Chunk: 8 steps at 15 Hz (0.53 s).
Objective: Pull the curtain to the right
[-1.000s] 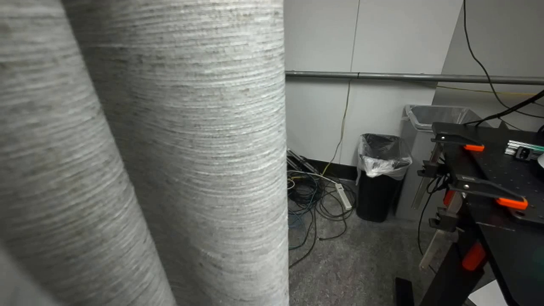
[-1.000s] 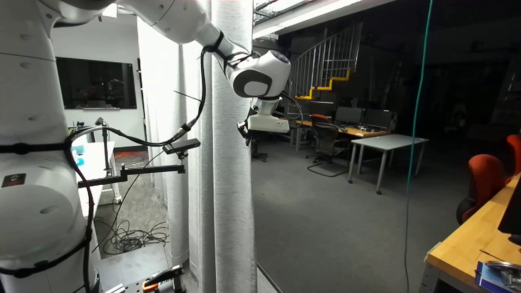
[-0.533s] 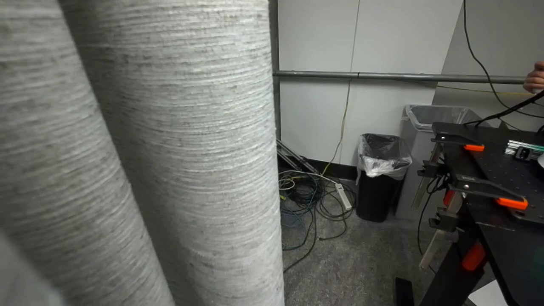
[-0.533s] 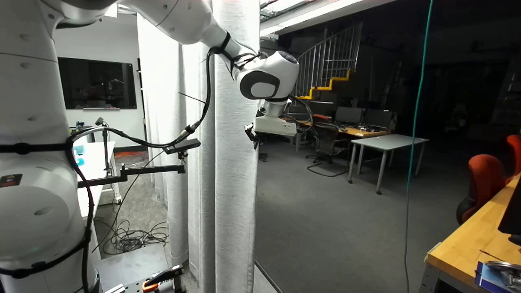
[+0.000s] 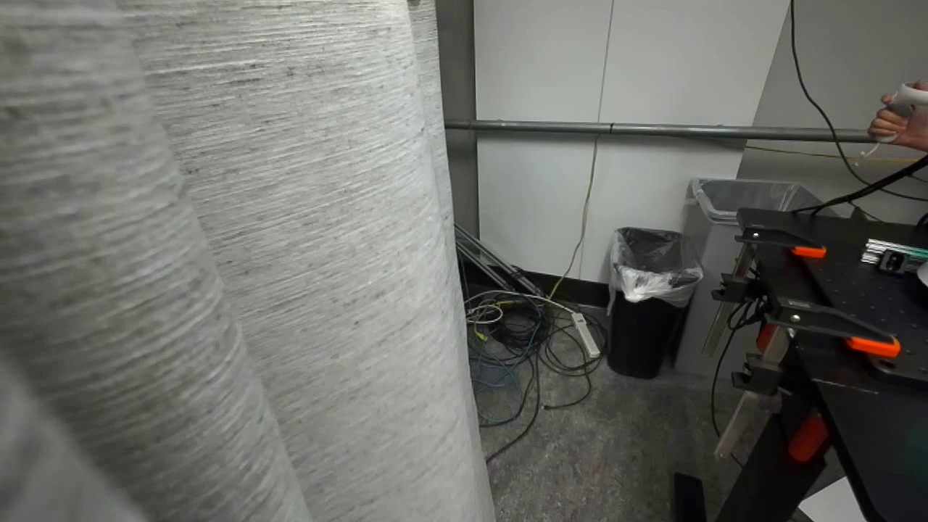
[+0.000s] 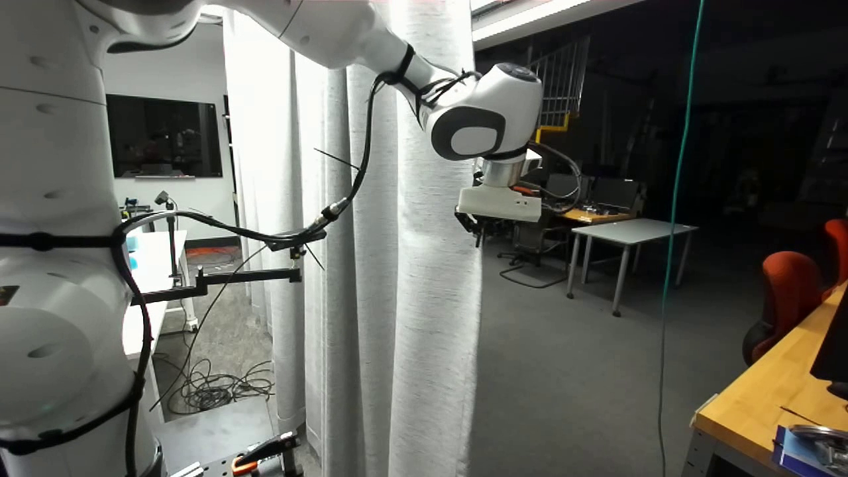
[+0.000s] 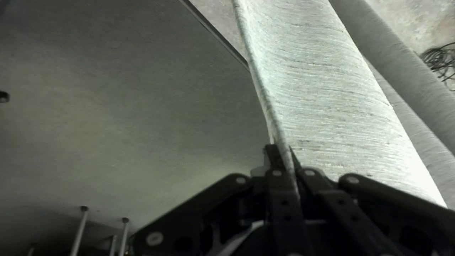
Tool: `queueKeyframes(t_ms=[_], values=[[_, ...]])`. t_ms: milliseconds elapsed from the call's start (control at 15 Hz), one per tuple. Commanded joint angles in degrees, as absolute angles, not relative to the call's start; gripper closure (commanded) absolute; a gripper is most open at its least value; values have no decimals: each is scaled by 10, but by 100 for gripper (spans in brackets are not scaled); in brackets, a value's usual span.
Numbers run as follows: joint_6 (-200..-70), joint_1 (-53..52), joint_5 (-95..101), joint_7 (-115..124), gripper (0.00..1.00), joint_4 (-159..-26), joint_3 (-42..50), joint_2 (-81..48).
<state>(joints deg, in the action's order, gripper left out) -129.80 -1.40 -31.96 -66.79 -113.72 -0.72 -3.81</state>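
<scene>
The curtain, a large light-grey woven drape with broad vertical folds, shows in both exterior views (image 5: pixel 312 217) (image 6: pixel 434 298). In the wrist view the curtain (image 7: pixel 327 99) reaches into the jaws, with its free edge running down between the fingers. My gripper (image 6: pixel 472 228) is at the curtain's free edge, at about mid-height of the picture. In the wrist view the gripper (image 7: pixel 282 154) is closed with the edge pinched between its two black fingers. The gripper is out of view in the exterior view that is mostly curtain.
A grey table (image 6: pixel 629 230), a wooden desk (image 6: pixel 775 377) and a hanging green cable (image 6: pixel 672 238) lie right of the curtain. A black camera arm (image 6: pixel 245 277) stands near the robot base. A trash bin (image 5: pixel 641 333), floor cables (image 5: pixel 522 333) and a hand (image 5: pixel 899 119) also show.
The gripper and the curtain's free edge have moved right together in an exterior view, widening the folds. In an exterior view the near fold has turned and a hand has appeared at right.
</scene>
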Motion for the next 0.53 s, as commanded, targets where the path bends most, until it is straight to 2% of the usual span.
queueKeyframes(t_ms=[0, 467], values=[[-1328, 14, -280, -616, 99, -1106, 11, -64], [-1355, 74, -228, -543, 99, -1068, 62, -63]])
